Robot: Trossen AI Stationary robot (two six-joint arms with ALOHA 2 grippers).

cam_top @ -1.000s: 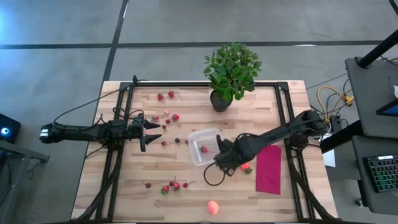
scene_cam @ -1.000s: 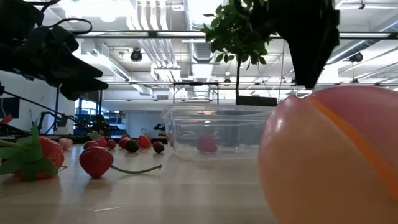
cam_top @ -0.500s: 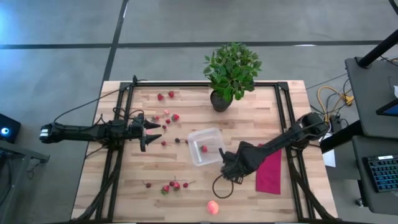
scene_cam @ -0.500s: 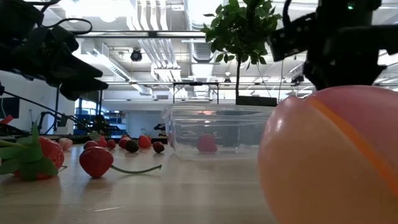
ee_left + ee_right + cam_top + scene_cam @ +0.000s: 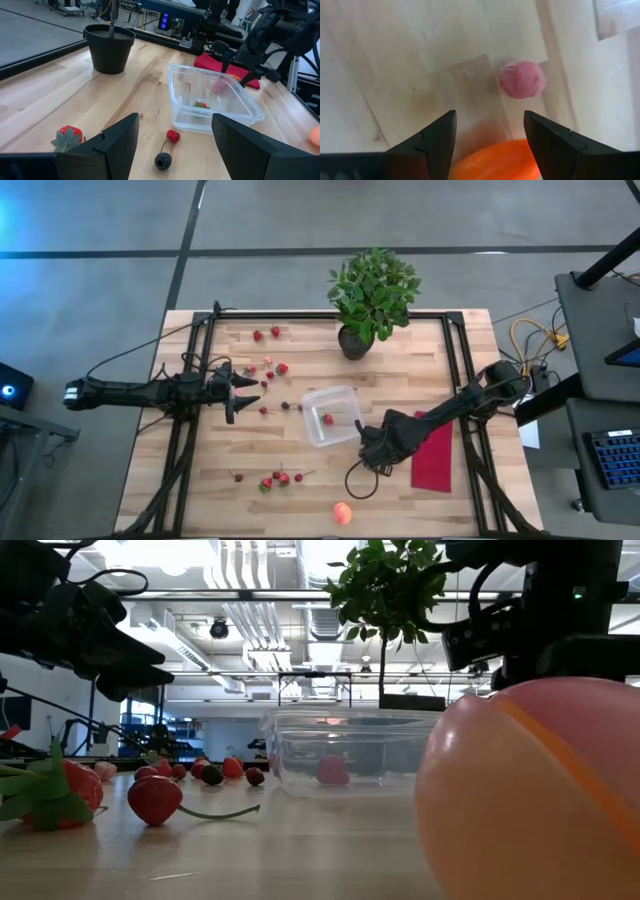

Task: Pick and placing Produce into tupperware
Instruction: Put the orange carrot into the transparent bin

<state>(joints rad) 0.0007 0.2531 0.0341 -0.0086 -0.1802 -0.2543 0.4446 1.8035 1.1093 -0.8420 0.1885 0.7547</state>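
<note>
Tupperware (image 5: 329,416) sits near the middle of the tabletop (image 5: 290,500) in the high view, with 1 strawberry (image 5: 328,419) inside. The right gripper (image 5: 372,452) is low, just beside the container's corner next to the red cloth (image 5: 433,455). The left gripper (image 5: 240,388) hangs well apart, on the other side. More strawberries (image 5: 277,478) lie scattered, and the peach-orange fruit (image 5: 342,513) rests at the near edge. A potted plant (image 5: 372,295) stands at the far edge.

In the low view, the fruit (image 5: 535,795) fills the foreground; the clear container (image 5: 350,751) stands behind it, with strawberries (image 5: 155,798) to one side.

In the left wrist view, the left jaws are spread wide and empty, facing the container (image 5: 212,98).

In the right wrist view, the right jaws are spread open above the orange carrot (image 5: 502,160), not gripping it; a pink-red berry (image 5: 521,79) lies just beyond.
</note>
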